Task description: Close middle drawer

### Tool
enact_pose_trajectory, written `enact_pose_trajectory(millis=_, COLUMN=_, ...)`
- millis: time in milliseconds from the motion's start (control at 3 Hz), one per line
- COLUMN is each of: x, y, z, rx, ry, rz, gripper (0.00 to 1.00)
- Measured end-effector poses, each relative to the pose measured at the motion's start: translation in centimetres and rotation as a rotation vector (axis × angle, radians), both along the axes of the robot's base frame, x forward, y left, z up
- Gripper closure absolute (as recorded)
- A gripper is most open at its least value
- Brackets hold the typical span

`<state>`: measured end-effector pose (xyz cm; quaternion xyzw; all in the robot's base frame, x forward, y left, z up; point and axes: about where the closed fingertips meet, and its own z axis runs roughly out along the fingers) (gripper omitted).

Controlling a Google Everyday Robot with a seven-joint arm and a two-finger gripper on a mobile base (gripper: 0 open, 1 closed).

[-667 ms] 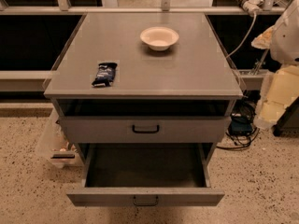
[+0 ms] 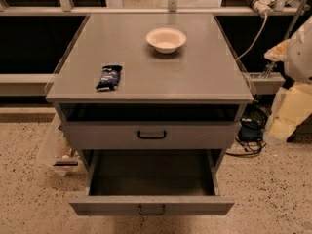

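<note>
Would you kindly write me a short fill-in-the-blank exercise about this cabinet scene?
1. The middle drawer is wide ___, with nothing inside.
2. On the cabinet top, the white bowl and the snack packet make ___ things in all.
3. The gripper hangs at the picture's ___ edge, apart from the drawer's handle.

Missing words: open; two; right.
</note>
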<state>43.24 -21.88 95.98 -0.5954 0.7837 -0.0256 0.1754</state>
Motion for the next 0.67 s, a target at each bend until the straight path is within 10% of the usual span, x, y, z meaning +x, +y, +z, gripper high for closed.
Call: enact_pose_trajectory(millis=667, x=-4.3, y=2.5, z=-12.1, rx=0.334, ry=0.057, rz=-0.114, gripper=0.0)
